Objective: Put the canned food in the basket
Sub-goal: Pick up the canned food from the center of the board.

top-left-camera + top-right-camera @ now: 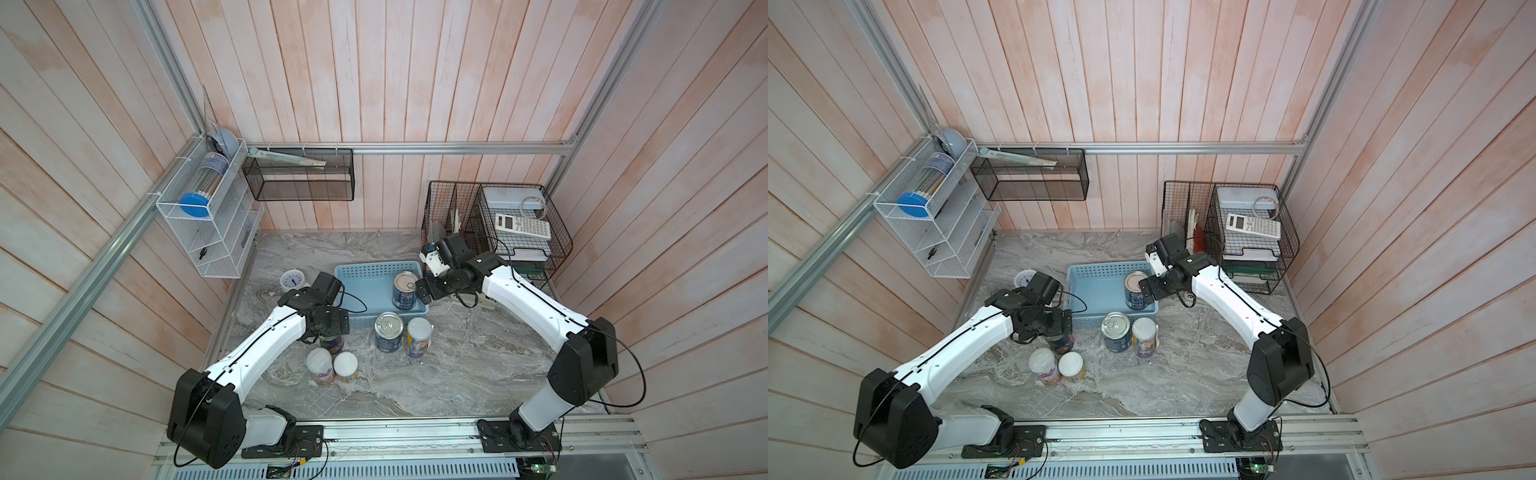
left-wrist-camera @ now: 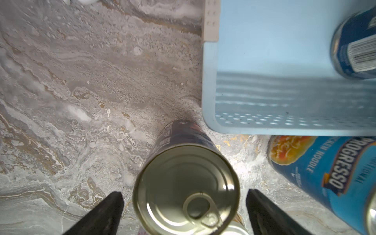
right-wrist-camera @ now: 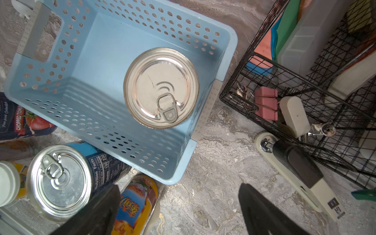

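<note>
Left gripper (image 2: 184, 193) spread wide, marble tabletop (image 1: 478, 365), plank walls (image 1: 374, 83)

You see the light blue basket (image 1: 374, 271), dotted with round holes, at the centre of both top views, on the grey marble-veined table (image 1: 478, 365). The can in the basket (image 1: 404, 286) has a silver top and dark blue label. Below it in the frame, the second silver-topped can (image 1: 389, 329) is blue too; the white-lidded can (image 1: 419, 338) beside it shows blue and orange. The wall planks (image 1: 374, 83) are pale pink.
</note>
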Tool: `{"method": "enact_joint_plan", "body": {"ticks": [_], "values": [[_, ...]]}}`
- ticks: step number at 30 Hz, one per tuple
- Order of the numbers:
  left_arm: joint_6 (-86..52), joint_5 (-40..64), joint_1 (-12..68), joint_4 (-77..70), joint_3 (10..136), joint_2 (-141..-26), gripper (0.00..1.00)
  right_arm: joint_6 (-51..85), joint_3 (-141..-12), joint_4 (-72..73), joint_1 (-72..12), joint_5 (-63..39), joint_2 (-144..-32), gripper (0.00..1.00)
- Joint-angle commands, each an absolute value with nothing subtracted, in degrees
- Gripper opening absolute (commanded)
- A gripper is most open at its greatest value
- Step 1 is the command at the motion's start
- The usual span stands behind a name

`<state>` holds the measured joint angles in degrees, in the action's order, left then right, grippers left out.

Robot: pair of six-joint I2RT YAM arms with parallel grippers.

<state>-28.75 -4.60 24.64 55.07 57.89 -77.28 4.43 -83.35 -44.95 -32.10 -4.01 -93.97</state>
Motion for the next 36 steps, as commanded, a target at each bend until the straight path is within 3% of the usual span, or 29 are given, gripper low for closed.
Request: {"method": "enact_joint_plan", "body": {"ticks": [1,6,10,12,20,27,36], "values": [[-29.17,-3.2,24.48,52.47,56.01,-78.96,1.0,4.31,-83.06,-44.27,-31.94,-4.92,-94.36,0.98],[-28.38,-3.78,24.42,50.82,55.92,-80.54,0.99,4.26,-82.71,-43.75,-31.99,-5.1,-94.66,0.98],[-27.63,-3.48,24.36,50.95,57.08,-80.17,0.69,4.04,-82.53,-43.76,-31.96,-4.87,-94.94,0.98],[-27.3,-3.88,24.42,51.93,57.44,-79.6,0.6,4.04,-82.31,-43.69,-31.97,-4.6,-94.77,0.98],[-27.04,-4.33,24.46,57.17,62.18,-74.28,0.51,4.31,-80.73,-42.34,-31.99,-4.39,-94.29,0.98],[-24.61,-10.03,24.48,67.23,80.92,-72.22,0.46,4.39,-80.3,-41.79,-31.92,-4.73,-94.28,0.98],[-18.34,-7.64,24.41,67.75,104.0,-87.42,0.47,4.84,-80.21,-41.92,-31.92,-4.33,-92.83,0.98]]}}
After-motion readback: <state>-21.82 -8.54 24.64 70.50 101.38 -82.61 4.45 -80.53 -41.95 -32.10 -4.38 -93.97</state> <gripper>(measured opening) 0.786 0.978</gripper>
